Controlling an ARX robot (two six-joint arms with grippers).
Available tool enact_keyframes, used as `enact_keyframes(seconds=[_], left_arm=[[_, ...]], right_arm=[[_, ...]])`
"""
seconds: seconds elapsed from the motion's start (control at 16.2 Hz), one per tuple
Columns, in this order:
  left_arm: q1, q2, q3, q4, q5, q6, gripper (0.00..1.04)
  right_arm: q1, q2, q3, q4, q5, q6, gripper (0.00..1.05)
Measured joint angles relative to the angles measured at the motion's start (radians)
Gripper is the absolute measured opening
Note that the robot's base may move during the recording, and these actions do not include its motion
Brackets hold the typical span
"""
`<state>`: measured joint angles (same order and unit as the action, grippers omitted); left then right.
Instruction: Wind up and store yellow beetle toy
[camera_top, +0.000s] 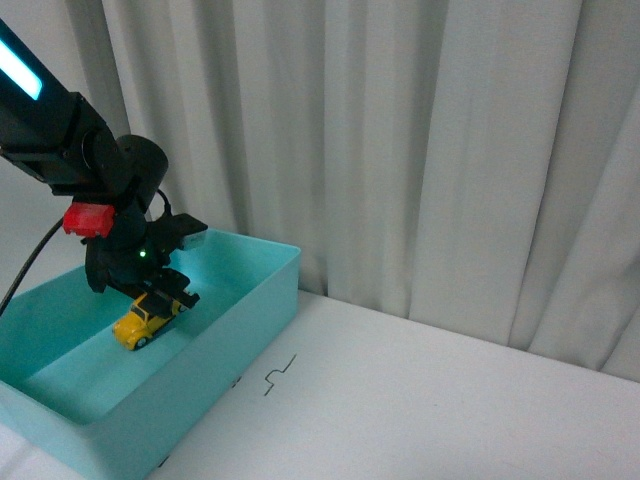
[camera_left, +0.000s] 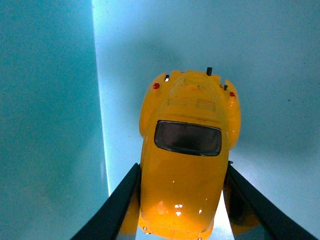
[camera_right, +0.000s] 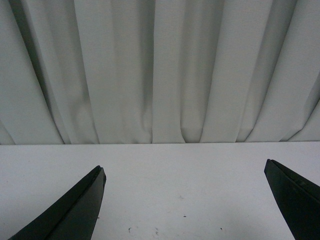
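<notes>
while the left gripper (camera_top: 163, 298), at the lower left of the front view, grips the yellow beetle toy (camera_top: 143, 323) by its sides low inside the teal bin (camera_top: 252, 308), whose walls ring both, the right gripper (camera_right: 184, 167) stands wide open over the white worktop (camera_top: 430, 400), facing the pale curtain (camera_top: 400, 150).

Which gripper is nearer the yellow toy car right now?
Left. The left gripper has its fingers closed on the toy car's sides, inside the teal bin. The right gripper is open over bare table facing the curtain, with no car in its view.
</notes>
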<state>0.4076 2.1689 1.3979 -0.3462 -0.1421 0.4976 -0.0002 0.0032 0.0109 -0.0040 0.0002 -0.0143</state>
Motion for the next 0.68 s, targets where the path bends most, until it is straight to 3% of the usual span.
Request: enact_keyframes(seconds=[0.31, 0.68], left_arm=[[0.000, 0.014, 0.002, -0.018, 0.058, -0.009, 0.98], [0.006, -0.231, -0.051, 0.154, 0.152, -0.077, 0.98]], right_arm=[[0.000, 0.000, 0.000, 0.000, 0.000, 0.000, 0.98], [0.000, 0.000, 0.000, 0.000, 0.000, 0.000, 0.98]])
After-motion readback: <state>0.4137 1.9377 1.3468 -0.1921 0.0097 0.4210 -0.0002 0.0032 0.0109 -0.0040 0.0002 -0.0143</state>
